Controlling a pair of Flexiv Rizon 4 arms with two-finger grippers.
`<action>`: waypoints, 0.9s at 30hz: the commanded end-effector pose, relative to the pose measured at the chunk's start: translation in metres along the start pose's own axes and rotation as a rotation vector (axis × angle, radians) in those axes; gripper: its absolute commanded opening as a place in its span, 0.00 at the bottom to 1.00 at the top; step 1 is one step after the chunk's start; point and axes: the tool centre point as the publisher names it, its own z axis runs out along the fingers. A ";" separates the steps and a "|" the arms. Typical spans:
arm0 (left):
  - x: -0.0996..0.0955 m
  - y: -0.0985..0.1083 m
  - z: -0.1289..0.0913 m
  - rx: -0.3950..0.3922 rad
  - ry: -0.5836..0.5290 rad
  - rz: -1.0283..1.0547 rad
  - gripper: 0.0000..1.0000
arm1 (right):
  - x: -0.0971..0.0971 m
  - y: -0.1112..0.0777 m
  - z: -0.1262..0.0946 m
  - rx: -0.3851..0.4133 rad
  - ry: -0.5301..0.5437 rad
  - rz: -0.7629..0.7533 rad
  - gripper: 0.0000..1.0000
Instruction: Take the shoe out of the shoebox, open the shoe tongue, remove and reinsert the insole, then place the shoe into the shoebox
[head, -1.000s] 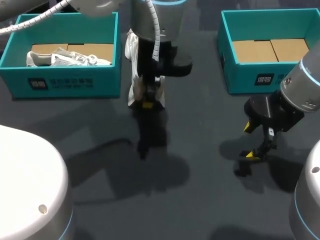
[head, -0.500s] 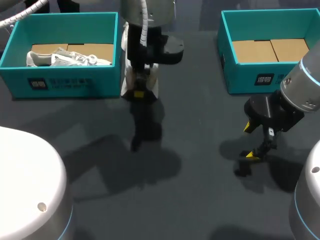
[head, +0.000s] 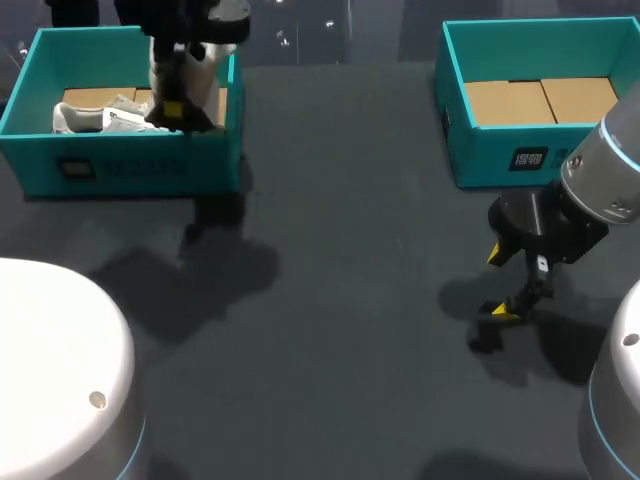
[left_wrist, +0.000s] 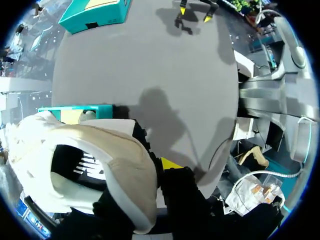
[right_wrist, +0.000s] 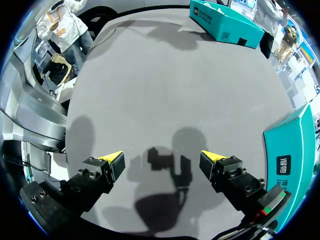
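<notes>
Left hand (head: 172, 108) is clamped on the shoe (left_wrist: 115, 150) at its opening rim, above the left box (head: 130, 165); judged light, soft-walled, best held by the stiffer heel.

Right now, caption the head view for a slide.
Left tool holds white shoe at left shoebox; right tool hangs open.

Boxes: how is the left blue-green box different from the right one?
The left box has a white shoe lying inside; the right box shows only brown cardboard. The left pincer holds a second shoe over the left box's right end; nothing hangs over the right box, and the open right pincer is in front of it, above the table. Both boxes are teal and open-topped.
</notes>
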 end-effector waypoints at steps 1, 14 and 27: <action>-0.008 0.025 -0.003 0.023 0.017 -0.003 0.00 | 0.001 0.000 0.000 0.001 -0.003 0.000 1.00; -0.044 0.054 -0.001 0.029 0.028 0.059 0.00 | 0.001 0.000 0.000 0.001 -0.003 0.000 1.00; -0.162 0.141 0.025 -0.023 -0.009 0.140 0.00 | 0.001 0.000 0.000 0.001 -0.003 0.000 1.00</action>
